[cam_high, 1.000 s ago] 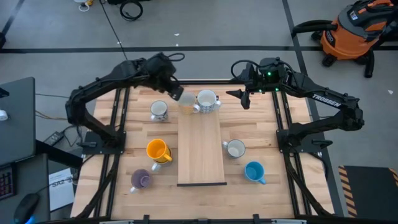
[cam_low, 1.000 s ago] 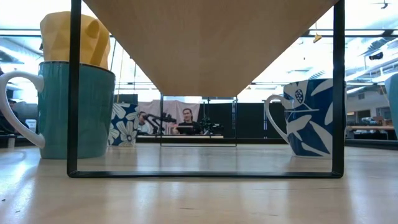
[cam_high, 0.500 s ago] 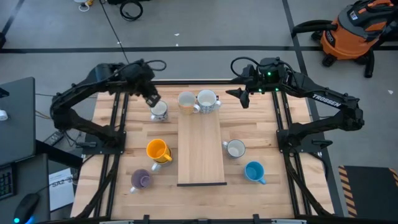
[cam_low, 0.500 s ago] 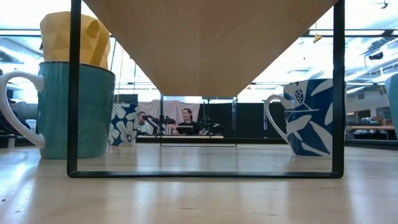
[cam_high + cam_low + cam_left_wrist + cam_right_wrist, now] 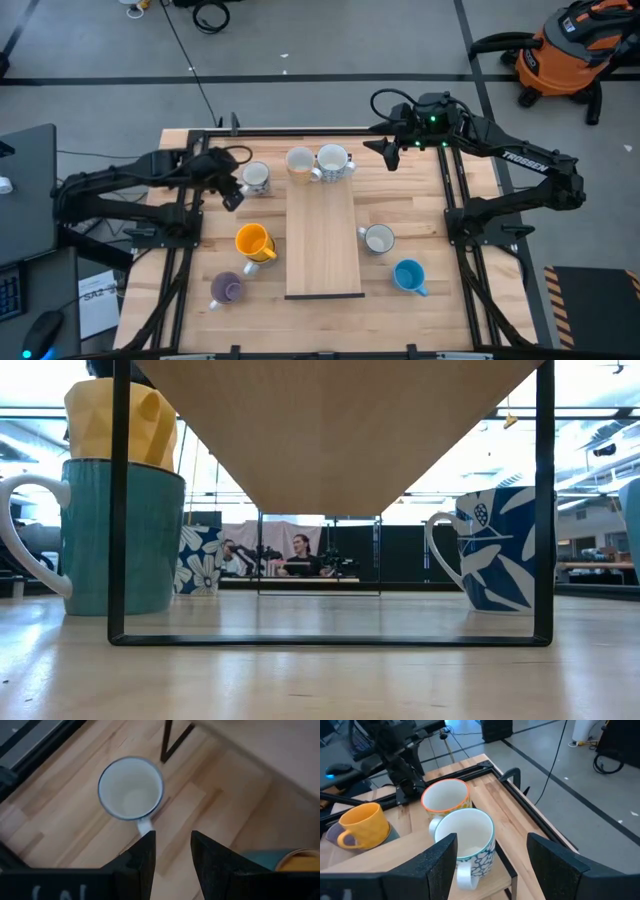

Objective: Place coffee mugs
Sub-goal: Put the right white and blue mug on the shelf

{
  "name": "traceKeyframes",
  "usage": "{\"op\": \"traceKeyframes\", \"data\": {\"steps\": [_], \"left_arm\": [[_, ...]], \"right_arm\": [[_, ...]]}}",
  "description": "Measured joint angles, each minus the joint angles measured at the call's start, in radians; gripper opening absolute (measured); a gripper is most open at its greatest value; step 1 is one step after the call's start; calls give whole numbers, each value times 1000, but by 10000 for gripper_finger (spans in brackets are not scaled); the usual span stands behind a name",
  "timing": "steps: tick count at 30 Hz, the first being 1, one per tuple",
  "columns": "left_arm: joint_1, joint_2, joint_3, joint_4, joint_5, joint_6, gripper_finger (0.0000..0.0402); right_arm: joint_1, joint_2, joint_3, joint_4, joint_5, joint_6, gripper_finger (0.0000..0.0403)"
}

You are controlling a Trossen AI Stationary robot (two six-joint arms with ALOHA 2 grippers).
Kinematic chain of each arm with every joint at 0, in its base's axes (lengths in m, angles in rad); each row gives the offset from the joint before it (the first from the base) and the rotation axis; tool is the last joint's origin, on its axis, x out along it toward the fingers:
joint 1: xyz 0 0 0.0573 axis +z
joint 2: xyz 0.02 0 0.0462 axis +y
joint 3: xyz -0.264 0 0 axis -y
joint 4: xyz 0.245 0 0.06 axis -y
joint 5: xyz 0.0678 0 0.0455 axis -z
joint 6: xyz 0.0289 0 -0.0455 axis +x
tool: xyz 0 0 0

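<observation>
seen from above, the wooden worktop (image 5: 400,200) carries a raised wooden shelf (image 5: 323,245) running down its middle, with coffee mugs spread on and around it. two mugs stand side by side at the far end of the shelf: a white mug with an orange rim (image 5: 299,162) and, touching or nearly touching it, a white mug with a blue pattern (image 5: 332,161). the right wrist view shows the same pair, the orange-rimmed one (image 5: 445,797) just behind the patterned one (image 5: 464,841), whose handle points toward the camera. on the worktop left of the shelf are a white mug (image 5: 256,177) near the far end, a yellow-orange mug (image 5: 252,242) about halfway along, and a purple mug (image 5: 227,289) at the near end. right of the shelf sit another white mug (image 5: 378,239) and, nearer the front edge, a bright blue mug (image 5: 408,275). the left claw (image 5: 230,193) hangs well above and beside the far-left white mug, on its outer side; in the left wrist view its two dark fingers (image 5: 145,855) stand apart with nothing between them, and that white mug (image 5: 131,788) stands upright ahead of the tips, its handle turned toward them, not touching. the right claw (image 5: 385,155) waits over the far right part of the worktop, well apart from the shelf's mugs, its fingers (image 5: 437,865) spread wide and empty. in the low view a teal mug (image 5: 125,535) and a blue leaf-patterned mug (image 5: 500,550) stand either side of the shelf's black frame (image 5: 545,500).
</observation>
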Motion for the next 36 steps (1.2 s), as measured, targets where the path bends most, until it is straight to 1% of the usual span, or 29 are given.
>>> {"op": "traceKeyframes", "data": {"steps": [5, 13, 19, 23, 27, 30, 34, 36], "left_arm": [[23, -24, -45, 19, -16, 9, 130], [76, -23, -72, 130, -23, 10, 130], [168, -21, -72, 215, -23, 9, 130], [253, -20, -72, 267, -21, 9, 130], [347, -19, -72, 257, 14, 6, 130], [408, 1, -72, 239, 64, -34, 130], [451, 44, -72, 231, 121, -46, 130], [457, 73, -72, 231, 132, -43, 130]], "right_arm": [[0, 0, 0, 0, 0, 44, 246], [0, 0, 0, 0, 0, 52, 246], [0, 0, 0, -1, 0, 50, 246], [0, 0, 0, -2, 0, 49, 246], [0, 0, 0, -2, 0, 43, 246], [0, 0, 0, -2, -1, 41, 246], [0, 0, 0, -2, -1, 41, 246], [0, 0, 0, -2, -1, 41, 246]]}}
